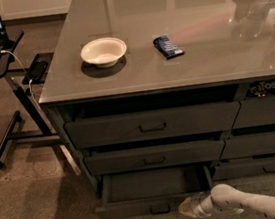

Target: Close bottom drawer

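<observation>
**Low reach: gripper (189, 208) at open bottom drawer (152, 184)**

Our arm (250, 202) reaches in low from the right, nearly level, its gripper just beside the bottom drawer's front panel; the gripper is closed. That drawer stands pulled out beneath the counter (197, 68).

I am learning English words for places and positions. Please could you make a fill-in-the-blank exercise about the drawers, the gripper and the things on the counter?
1. The bottom drawer of the wide stack stands ____.
2. The gripper is low down, just above the ____, close to that drawer's front panel.
3. The white bowl on the counter lies to the ____ of the blue packet.

Missing words: open; floor; left.
</observation>
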You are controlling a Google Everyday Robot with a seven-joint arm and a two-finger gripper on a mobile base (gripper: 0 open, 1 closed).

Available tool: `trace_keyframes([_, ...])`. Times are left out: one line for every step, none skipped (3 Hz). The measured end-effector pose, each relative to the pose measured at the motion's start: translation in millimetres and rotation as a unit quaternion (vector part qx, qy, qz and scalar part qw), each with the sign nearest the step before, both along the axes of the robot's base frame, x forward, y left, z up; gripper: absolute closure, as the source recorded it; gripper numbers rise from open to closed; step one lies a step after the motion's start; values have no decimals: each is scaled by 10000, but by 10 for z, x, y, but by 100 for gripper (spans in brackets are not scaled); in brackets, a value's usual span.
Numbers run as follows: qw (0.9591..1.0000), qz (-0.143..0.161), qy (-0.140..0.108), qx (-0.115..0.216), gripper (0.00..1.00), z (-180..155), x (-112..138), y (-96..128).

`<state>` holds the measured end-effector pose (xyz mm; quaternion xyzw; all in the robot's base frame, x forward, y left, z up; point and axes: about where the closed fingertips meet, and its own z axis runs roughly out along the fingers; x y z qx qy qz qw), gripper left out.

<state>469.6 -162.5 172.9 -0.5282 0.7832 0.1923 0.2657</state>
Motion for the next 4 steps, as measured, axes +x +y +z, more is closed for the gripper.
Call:
trace_keyframes([9993, -249, -234, -127, 100, -28, 401, -179])
trace_keyframes([9993, -249, -234, -128, 100, -28, 383, -173])
trace_keyframes([9987, -385, -308, -139, 81, -70, 647, -334])
trace_keyframes([9971, -551, -473, -211, 59, -6, 878, -522])
